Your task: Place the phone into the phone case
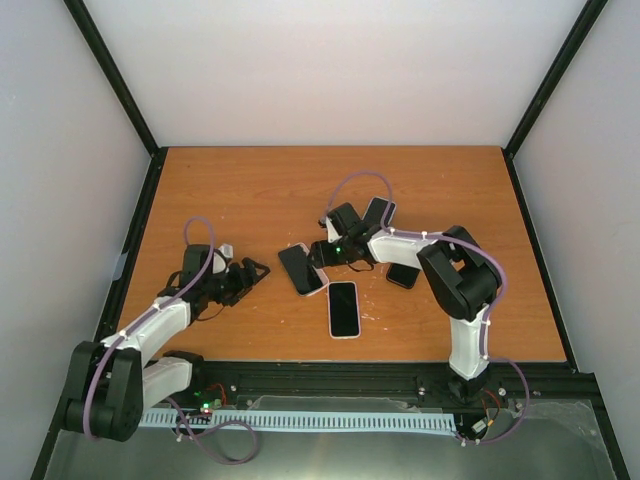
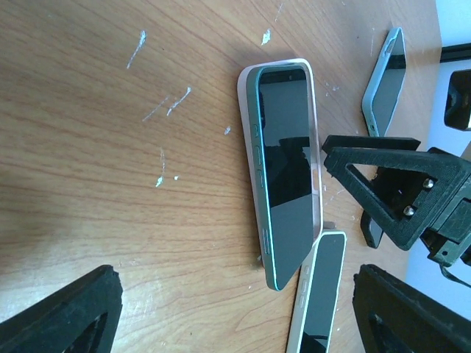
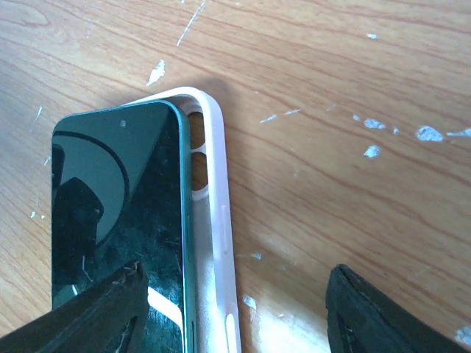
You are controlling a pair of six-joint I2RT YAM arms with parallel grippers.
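Seen from above, the phone [image 1: 301, 269] is lying near the worktop's middle, slightly toward the near edge, between the left gripper [image 1: 257, 270] and right gripper [image 1: 320, 252], both spread open. In the left wrist view, the teal phone is tilting out of the pale phone case [image 2: 317, 132]. In the right wrist view, the phone's corner is sitting inside the case rim, and the fingers [image 3: 383, 316] are gaping and holding nothing.
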